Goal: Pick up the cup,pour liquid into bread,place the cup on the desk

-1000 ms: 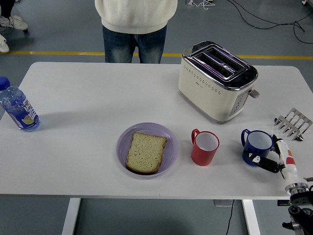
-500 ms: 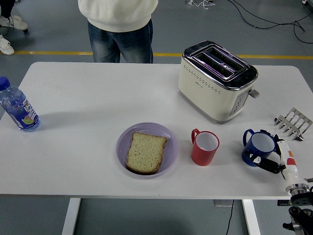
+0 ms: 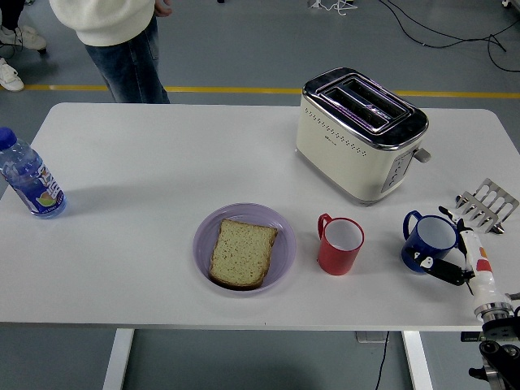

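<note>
A blue cup point(image 3: 428, 244) stands on the white table point(image 3: 162, 162) at the near right, its handle pointing left. My right hand point(image 3: 452, 249) comes in from the lower right corner, and its black fingers point(image 3: 443, 270) are open around the cup's right side. A red cup point(image 3: 340, 244) stands to the left of the blue one, handle to the left. A slice of bread point(image 3: 242, 253) lies on a purple plate point(image 3: 285, 236) near the table's front middle. My left hand is out of view.
A cream toaster point(image 3: 360, 134) stands behind the cups. A metal toast rack point(image 3: 487, 205) sits at the right edge, just behind my hand. A water bottle point(image 3: 29, 179) stands at the far left. A person point(image 3: 114, 41) stands beyond the far left corner.
The person has walked from the far middle to the far left. My right hand's fingers have opened wider around the blue cup.
</note>
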`<action>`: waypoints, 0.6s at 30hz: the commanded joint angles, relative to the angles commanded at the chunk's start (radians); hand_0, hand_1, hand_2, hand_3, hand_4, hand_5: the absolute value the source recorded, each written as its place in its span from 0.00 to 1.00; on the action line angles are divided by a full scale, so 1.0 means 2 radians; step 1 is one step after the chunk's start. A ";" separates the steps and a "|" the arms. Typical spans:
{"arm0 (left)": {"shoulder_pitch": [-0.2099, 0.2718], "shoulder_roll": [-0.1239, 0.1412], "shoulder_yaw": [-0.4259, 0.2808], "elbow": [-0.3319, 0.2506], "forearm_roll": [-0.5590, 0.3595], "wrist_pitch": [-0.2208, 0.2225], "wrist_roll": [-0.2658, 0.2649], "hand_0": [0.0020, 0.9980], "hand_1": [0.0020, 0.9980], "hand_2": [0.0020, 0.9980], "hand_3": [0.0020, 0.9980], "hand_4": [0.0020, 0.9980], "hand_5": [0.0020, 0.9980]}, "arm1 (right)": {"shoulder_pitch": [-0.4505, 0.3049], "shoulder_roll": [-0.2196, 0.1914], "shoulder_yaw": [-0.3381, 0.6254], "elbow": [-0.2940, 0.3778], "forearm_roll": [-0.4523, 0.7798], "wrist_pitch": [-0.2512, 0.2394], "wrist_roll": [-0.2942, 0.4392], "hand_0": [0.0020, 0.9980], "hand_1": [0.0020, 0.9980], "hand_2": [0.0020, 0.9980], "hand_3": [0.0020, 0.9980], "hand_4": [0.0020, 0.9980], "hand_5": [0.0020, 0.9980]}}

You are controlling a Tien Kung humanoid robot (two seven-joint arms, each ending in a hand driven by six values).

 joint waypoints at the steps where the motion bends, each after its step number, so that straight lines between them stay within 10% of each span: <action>1: 0.000 0.000 0.000 0.000 0.000 0.000 0.000 0.34 0.31 0.40 0.64 0.37 1.00 | 0.000 0.000 0.000 0.000 0.000 0.000 0.000 0.59 0.54 0.73 0.93 0.96 0.05; 18: 0.003 -0.001 -0.001 0.000 0.004 -0.001 0.000 0.34 0.31 0.40 0.64 0.37 1.00 | -0.002 -0.001 0.000 0.004 0.004 0.003 0.002 0.67 0.63 0.87 1.00 0.97 0.05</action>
